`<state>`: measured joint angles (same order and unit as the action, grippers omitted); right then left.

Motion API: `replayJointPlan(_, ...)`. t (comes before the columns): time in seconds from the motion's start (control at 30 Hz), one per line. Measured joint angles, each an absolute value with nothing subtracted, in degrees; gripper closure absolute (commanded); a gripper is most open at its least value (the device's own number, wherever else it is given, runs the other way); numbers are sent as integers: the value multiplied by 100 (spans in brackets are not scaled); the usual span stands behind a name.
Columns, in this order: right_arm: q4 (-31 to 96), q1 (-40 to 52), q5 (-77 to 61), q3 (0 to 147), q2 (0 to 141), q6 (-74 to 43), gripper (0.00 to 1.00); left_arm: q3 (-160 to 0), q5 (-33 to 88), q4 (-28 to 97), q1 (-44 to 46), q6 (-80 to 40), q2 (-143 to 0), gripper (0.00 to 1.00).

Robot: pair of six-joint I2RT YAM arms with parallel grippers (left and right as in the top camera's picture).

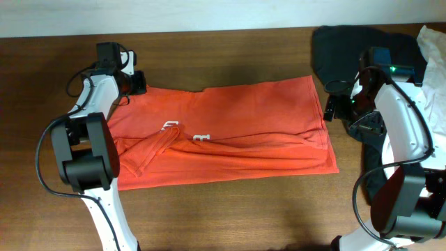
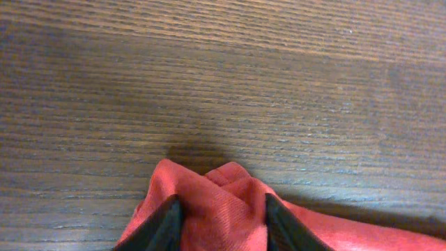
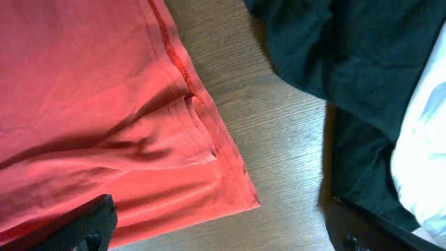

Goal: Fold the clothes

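Observation:
The clothes, a red-orange T-shirt [image 1: 230, 132] with small white print, lie spread flat across the middle of the wooden table. My left gripper [image 1: 136, 82] is at the shirt's far left corner. In the left wrist view its two dark fingers press on either side of a bunched peak of red fabric [image 2: 216, 195], so the left gripper [image 2: 223, 223] is closing on it. My right gripper [image 1: 334, 108] hovers at the shirt's right edge. The right wrist view shows the right gripper [image 3: 223, 223] open wide over the hem corner [image 3: 237, 195], with nothing between its fingers.
A black garment [image 1: 341, 49] lies crumpled at the back right, with a white garment [image 1: 435, 49] beside it at the table's right edge. Both lie just right of the right gripper [image 3: 334, 56]. Bare wood table [image 1: 223, 209] runs along the front and back.

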<state>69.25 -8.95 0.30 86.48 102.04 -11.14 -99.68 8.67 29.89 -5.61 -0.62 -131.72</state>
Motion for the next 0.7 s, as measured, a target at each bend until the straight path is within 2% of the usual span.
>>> replayJointPlan(0.07, 6923, -895, 10, 8648, 10204, -1100, 4, -9970, 838, 2993, -552, -82, -13172, 95)
replayJointPlan(0.13, 6923, -895, -10, 8646, 10204, -1079, 7, -9972, 829, 3013, -545, -69, -13172, 100)
replayJointPlan(0.3, 6473, -895, -86, 8646, 10204, -867, 8, -9994, 814, 3267, -545, -64, -13172, 99)
replayJointPlan(0.5, 4971, -895, -362, 8648, 10366, -666, 9, -10053, 814, 3614, -545, -64, -13168, 100)
replayJointPlan(0.7, 3026, -860, -851, 8685, 11244, -716, 15, -10097, 816, 3881, -545, -64, -13159, 100)
